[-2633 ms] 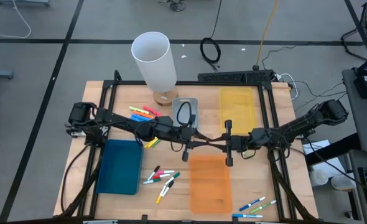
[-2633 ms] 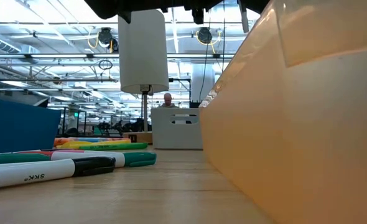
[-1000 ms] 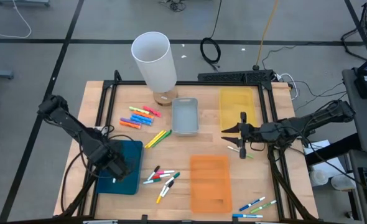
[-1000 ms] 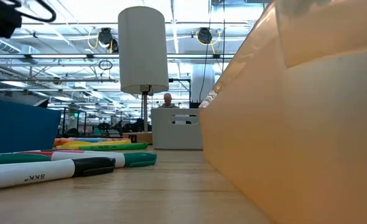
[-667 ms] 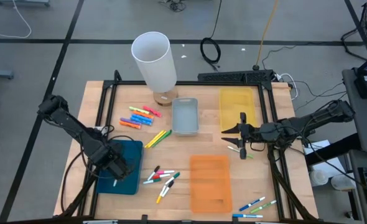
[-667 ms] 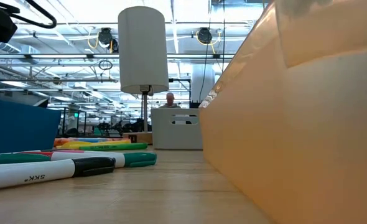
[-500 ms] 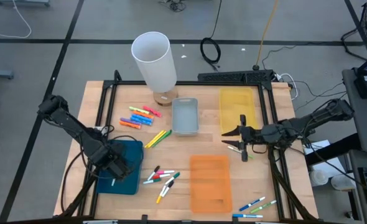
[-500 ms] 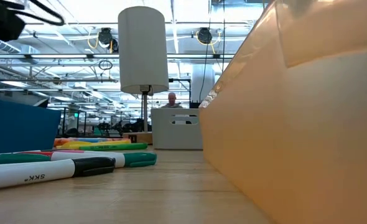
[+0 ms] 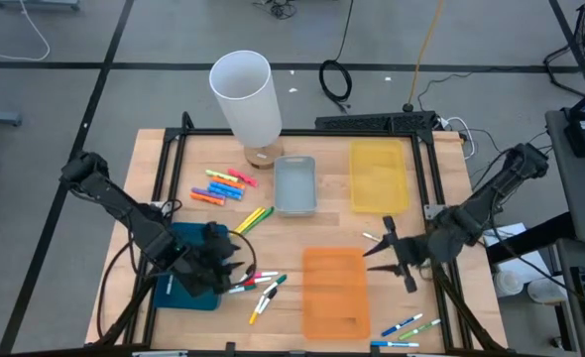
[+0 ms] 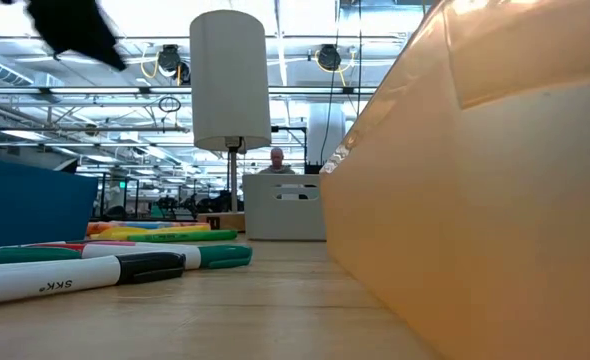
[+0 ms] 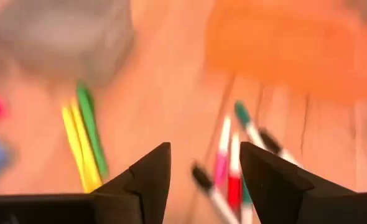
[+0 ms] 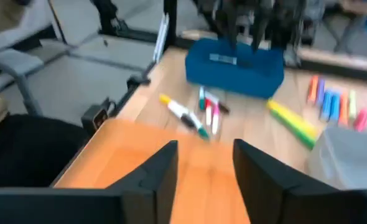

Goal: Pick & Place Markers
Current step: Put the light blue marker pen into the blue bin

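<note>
Left gripper (image 9: 235, 266), fingers apart and empty, hangs over the markers (image 9: 258, 283) lying loose left of the orange tray (image 9: 335, 293), where crowding risks a double pick; right gripper (image 9: 385, 249) also open, empty

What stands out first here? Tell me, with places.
The tall white cylinder at the table's far edge catches the eye first, with a fan of neon markers just in front of it. Four flat trays follow: blue near the left, grey in the middle, yellow far right, orange near the front. The left tool hangs open beside the white-bodied markers; the right tool hangs open beside the orange tray.
</note>
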